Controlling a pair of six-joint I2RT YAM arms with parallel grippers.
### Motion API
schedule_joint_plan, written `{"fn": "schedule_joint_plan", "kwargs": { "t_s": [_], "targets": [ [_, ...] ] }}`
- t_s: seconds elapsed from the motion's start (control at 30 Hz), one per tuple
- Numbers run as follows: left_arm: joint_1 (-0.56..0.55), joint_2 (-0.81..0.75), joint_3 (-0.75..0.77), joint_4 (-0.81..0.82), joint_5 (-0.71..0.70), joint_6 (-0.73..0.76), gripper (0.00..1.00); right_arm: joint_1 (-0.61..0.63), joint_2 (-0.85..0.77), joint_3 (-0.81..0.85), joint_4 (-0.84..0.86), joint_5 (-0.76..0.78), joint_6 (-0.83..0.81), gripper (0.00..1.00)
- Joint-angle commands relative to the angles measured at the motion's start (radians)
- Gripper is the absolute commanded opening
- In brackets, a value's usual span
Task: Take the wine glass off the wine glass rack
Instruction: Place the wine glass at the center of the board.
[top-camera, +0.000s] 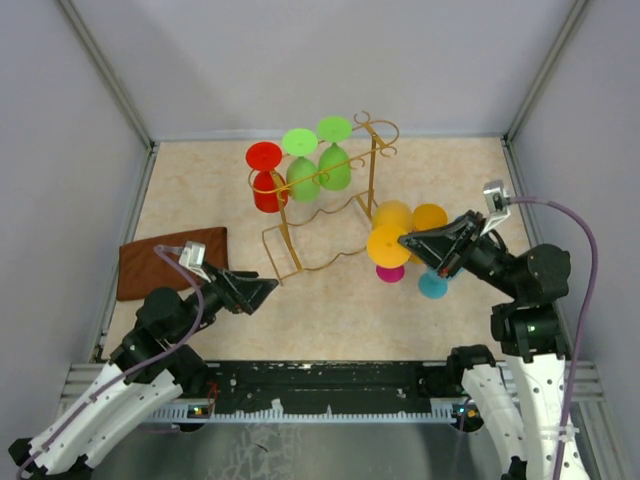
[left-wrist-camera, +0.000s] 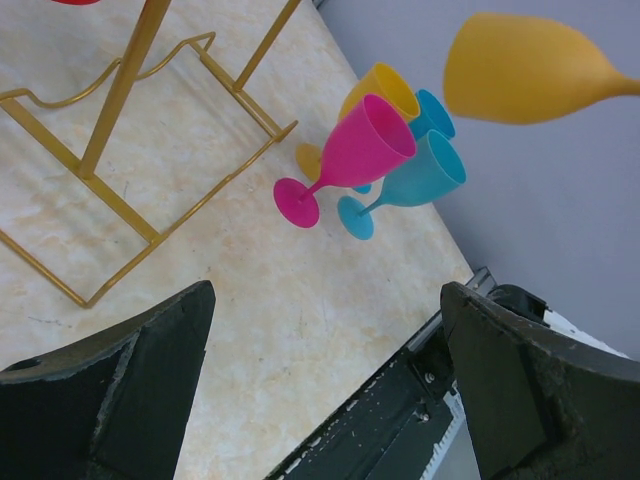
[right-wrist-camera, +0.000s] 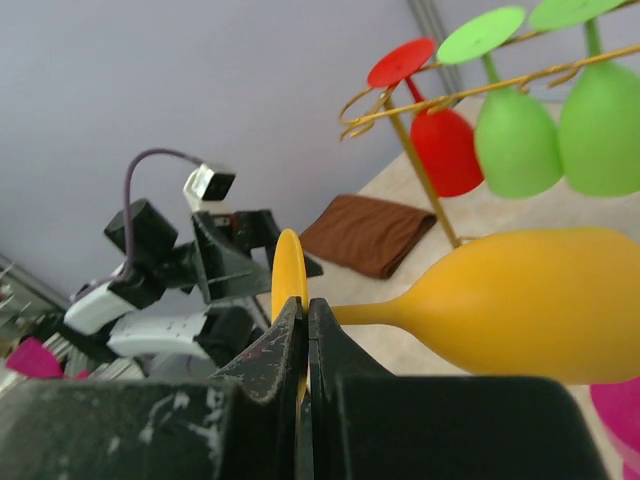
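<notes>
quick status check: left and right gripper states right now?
Left gripper: open, holding nothing.
Right gripper: shut on the foot of the orange wine glass.

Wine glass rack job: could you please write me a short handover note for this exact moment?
Left gripper: open, empty, well above the table near the rack.
Right gripper: shut on the foot of a yellow glass, held in the air clear of the rack.
Rack: a red glass and two green glasses hang from it. A pink glass and a blue glass stand on the table to its right.
Done: the yellow glass is off the rack.
Left: hand it over, probably to the left gripper.
</notes>
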Motion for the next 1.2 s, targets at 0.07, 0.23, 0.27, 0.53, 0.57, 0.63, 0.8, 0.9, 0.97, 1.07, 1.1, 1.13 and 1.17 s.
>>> {"fn": "schedule_joint_plan", "kwargs": {
  "t_s": [0.07, 0.23, 0.27, 0.53, 0.57, 0.63, 0.8, 0.9, 0.97, 1.07, 1.1, 1.13, 1.17],
  "targets": [
    [0.001, -0.049, -0.053, 0.147, 0.048, -0.051, 0.99, 0.02, -0.035, -0.005, -0.076, -0.203, -0.04, 0.0],
    [0.001, -0.086, -0.097, 0.225, 0.112, -0.087, 0.99, 0.099, -0.045, -0.063, -0.022, -0.222, 0.001, 0.0],
    [0.001, -0.086, -0.107, 0.242, 0.124, -0.091, 0.99, 0.124, -0.033, -0.064, -0.038, -0.206, -0.011, 0.0],
    [0.001, -0.015, -0.135, 0.368, 0.228, -0.115, 0.99, 0.617, 0.119, -0.074, -0.088, 0.258, -0.193, 0.0],
    [0.001, -0.003, -0.13, 0.369, 0.246, -0.117, 0.99, 0.67, 0.141, -0.07, -0.082, 0.321, -0.209, 0.0],
    [0.001, 0.019, -0.119, 0.352, 0.269, -0.125, 0.99, 0.734, 0.182, -0.071, -0.055, 0.39, -0.232, 0.0],
    [0.0, 0.041, -0.129, 0.361, 0.317, -0.138, 0.94, 0.743, 0.231, -0.149, 0.124, 0.419, -0.18, 0.0],
    [0.001, 0.06, -0.141, 0.425, 0.38, -0.151, 0.93, 0.743, 0.213, -0.225, 0.228, 0.461, -0.164, 0.0],
    [0.001, 0.086, -0.138, 0.452, 0.401, -0.164, 0.92, 0.744, 0.195, -0.26, 0.277, 0.483, -0.16, 0.0],
    [-0.001, 0.136, -0.139, 0.514, 0.409, -0.199, 0.87, 0.744, 0.167, -0.298, 0.336, 0.494, -0.141, 0.0],
    [-0.001, 0.154, -0.148, 0.548, 0.419, -0.214, 0.84, 0.744, 0.158, -0.316, 0.36, 0.494, -0.134, 0.0],
    [-0.001, 0.17, -0.159, 0.58, 0.425, -0.228, 0.82, 0.743, 0.15, -0.336, 0.386, 0.493, -0.123, 0.0],
    [-0.002, 0.18, -0.171, 0.614, 0.428, -0.243, 0.8, 0.744, 0.142, -0.356, 0.416, 0.495, -0.113, 0.0]
  ]
}}
